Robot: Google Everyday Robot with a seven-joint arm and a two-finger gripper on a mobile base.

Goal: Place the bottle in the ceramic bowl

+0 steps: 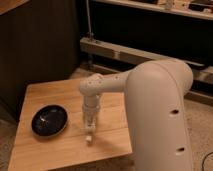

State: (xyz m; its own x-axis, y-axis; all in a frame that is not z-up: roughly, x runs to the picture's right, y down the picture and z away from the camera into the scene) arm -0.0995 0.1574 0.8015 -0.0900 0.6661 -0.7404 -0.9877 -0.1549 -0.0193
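Observation:
The ceramic bowl (49,120) is a glossy black round dish on the left of the wooden table (55,90). My gripper (89,132) points straight down at the table's front middle, right of the bowl. It is nearly shut. A small white fingertip shows at its lower end, above the tabletop. No bottle is seen at the fingers. My bulky white arm (155,110) fills the right side of the view.
The table's front edge (75,157) runs just below the gripper, and its right edge lies under my arm. A dark wall stands behind the table, with metal shelving (130,52) at the back right. Speckled floor surrounds the table.

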